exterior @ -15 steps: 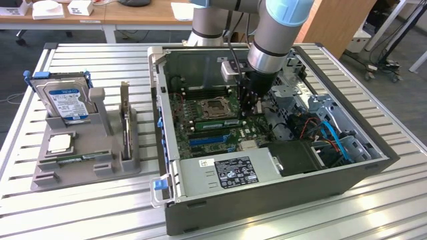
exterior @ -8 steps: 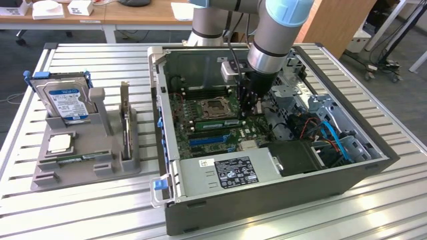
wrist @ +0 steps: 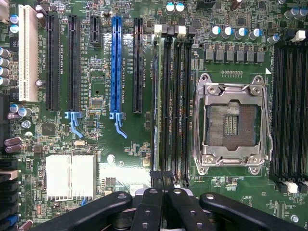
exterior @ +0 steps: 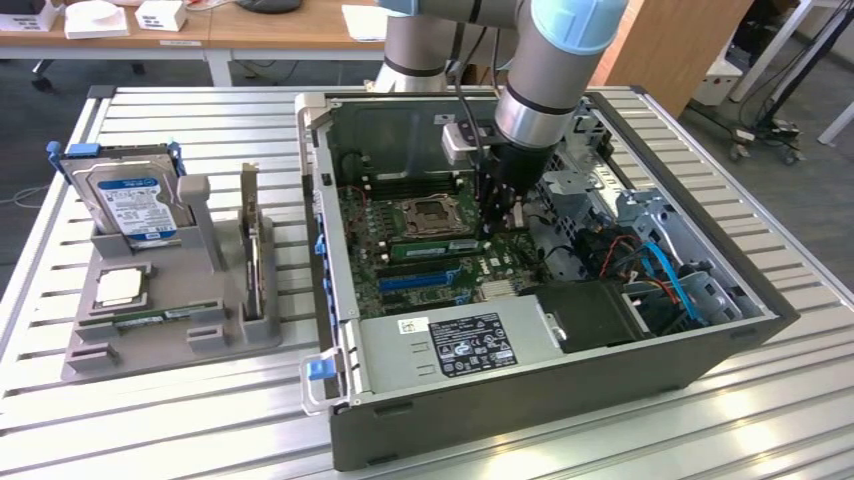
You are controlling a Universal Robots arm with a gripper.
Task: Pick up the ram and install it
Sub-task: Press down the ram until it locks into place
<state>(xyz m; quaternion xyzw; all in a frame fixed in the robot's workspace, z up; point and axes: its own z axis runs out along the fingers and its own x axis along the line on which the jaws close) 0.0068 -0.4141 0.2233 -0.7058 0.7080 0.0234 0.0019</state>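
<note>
The ram (wrist: pixel 155 96) is a thin green stick standing on edge in the memory slot farthest from the empty CPU socket (wrist: pixel 233 125). In the exterior view the ram (exterior: pixel 434 243) shows as a green strip beside that socket, inside the open computer case (exterior: pixel 534 400). My gripper (wrist: pixel 163 180) is shut, its black fingers (wrist: pixel 153 202) pressed together over one end of the stick. I cannot tell if they touch it. From outside, the gripper (exterior: pixel 505 225) reaches straight down into the case over the motherboard.
Empty black memory slots (wrist: pixel 177 101) lie beside the ram, and long expansion slots (wrist: pixel 115 62) beyond it. On the exterior view's left, a grey holder (exterior: pixel 94 355) carries a blue-labelled hard drive (exterior: pixel 134 205), an upright card (exterior: pixel 250 240) and a thin green strip (exterior: pixel 163 318). Cables (exterior: pixel 661 270) crowd the case's right.
</note>
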